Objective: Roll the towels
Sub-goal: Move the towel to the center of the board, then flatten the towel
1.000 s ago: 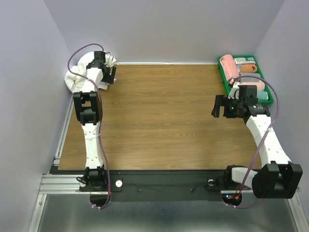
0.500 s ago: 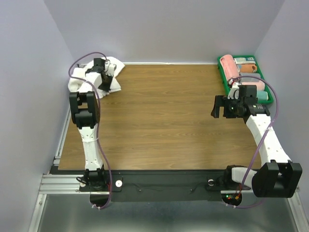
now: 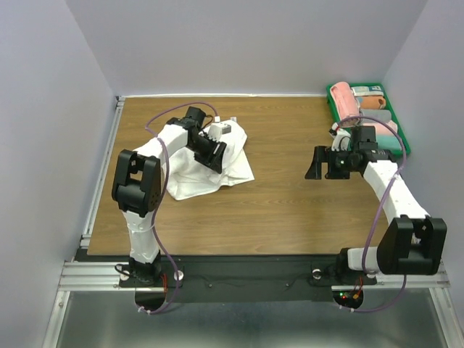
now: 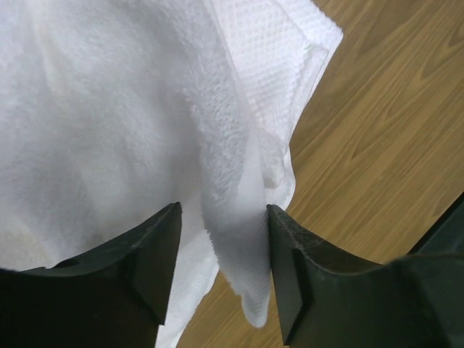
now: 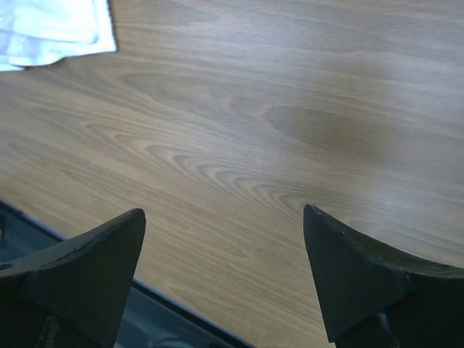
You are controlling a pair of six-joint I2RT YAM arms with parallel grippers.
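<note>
White towel (image 3: pixel 210 170), one: crumpled on counter (image 3: pixel 290 203) under my left gripper (image 4: pixel 222 210), a fold between its parted jaws. Judged soft, light, floppy (will sag); take a corner hem. Right gripper (image 5: pixel 225 217) agape, empty.

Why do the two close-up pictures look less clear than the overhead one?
Top external view: even light, no glare, the white towel shows clear folds. Left wrist view: the towel nearly washes out at upper left; the left gripper is dark and soft-edged. Right wrist view: a pale sheen on the table at right, a dim patch mid-frame.
</note>
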